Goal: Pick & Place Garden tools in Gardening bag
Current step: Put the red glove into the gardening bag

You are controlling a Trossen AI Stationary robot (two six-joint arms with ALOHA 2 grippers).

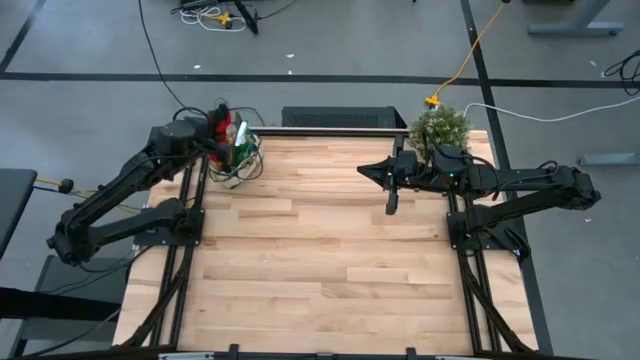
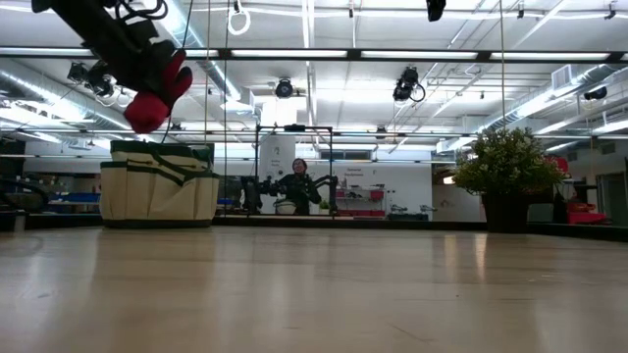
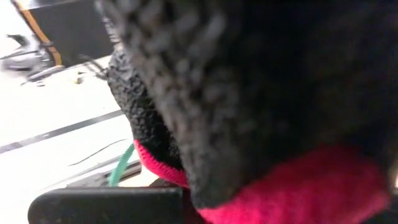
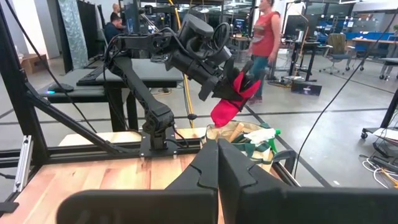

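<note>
Left gripper [image 4: 227,84] holds the black-and-red glove [image 4: 229,99] just above the gardening bag [image 2: 157,186].
We see the bag at the tabletop [image 1: 330,260] far-left corner, touching its back edge; wood from the bag out to the near edge lies open. Left arm reaches over the bag, gripper clamped on the glove, its red cuff hanging apart from the bag rim. Right gripper [image 1: 375,170] hovers well right of the bag, beside the bushy plant [image 1: 440,128], fingers closed together. Right wrist view shows wooden handles and a green spray bottle [image 4: 264,134] inside the bag; low view hides them.
</note>
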